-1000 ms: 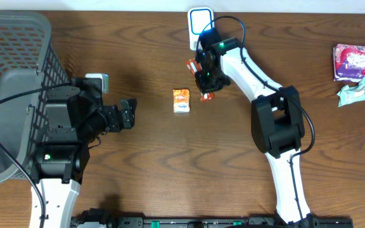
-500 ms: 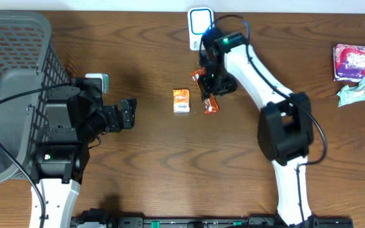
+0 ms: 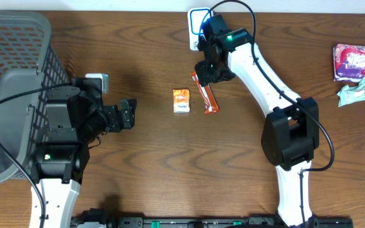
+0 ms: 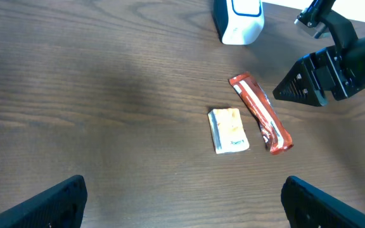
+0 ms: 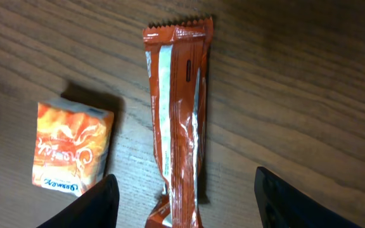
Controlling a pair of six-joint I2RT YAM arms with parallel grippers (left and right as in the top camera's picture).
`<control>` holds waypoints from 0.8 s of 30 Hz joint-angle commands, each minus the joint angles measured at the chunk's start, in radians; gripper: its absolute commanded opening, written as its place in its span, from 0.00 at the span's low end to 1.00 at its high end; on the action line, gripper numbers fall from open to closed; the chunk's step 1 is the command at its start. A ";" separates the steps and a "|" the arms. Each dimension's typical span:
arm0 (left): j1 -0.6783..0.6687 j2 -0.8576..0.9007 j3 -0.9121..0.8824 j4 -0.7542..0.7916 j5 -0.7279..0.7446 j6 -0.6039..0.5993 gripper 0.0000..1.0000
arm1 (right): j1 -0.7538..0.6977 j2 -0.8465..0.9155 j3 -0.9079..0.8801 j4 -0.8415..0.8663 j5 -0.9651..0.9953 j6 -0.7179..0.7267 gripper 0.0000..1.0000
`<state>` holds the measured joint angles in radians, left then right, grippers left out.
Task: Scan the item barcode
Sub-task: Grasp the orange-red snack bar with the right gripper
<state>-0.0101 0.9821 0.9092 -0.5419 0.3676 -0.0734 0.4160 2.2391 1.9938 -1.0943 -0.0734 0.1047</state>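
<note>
Snack bar (image 3: 206,93) flat on table (image 3: 144,183) near scanner (image 3: 199,24); both my grippers empty.

Right gripper (image 3: 209,68) hangs betw. scanner and bar w/ jaws spread wide, gripping nothing; in my right wrist view the bar lies lengthwise on the wood under the gap. Left gripper (image 3: 127,114) is well to the scanner's left, fingers wide apart, also holding nothing. Bar wrapper: red-orange, pale strip down its length, zigzag end seam, dark print too small to read. Orange packet (image 3: 181,101) sits just left of bar, not touching; it has white script lettering and a small blue word, can't read either for sure. Scanner is white w/ blue face, upright at table's far edge. Surface is dark brown wood grain. Grey mesh basket (image 3: 11,63) is far left of scanner; pink pack (image 3: 355,62) and teal pack (image 3: 355,92) far right.
</note>
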 commanded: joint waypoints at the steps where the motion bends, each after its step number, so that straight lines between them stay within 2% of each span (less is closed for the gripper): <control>1: 0.003 0.004 -0.005 0.001 0.005 0.013 0.97 | 0.005 0.006 -0.001 0.009 0.016 -0.008 0.64; 18: 0.003 0.004 -0.005 0.001 0.005 0.013 0.97 | 0.007 0.143 -0.001 0.051 -0.011 -0.005 0.51; 22: 0.003 0.004 -0.005 0.001 0.005 0.013 0.97 | 0.007 0.152 -0.001 0.080 -0.016 -0.004 0.41; 24: 0.003 0.004 -0.005 0.001 0.005 0.013 0.97 | 0.007 0.152 -0.001 0.090 -0.015 0.006 0.40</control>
<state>-0.0101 0.9821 0.9092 -0.5423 0.3672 -0.0734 0.4164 2.3825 1.9938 -1.0149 -0.0818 0.1017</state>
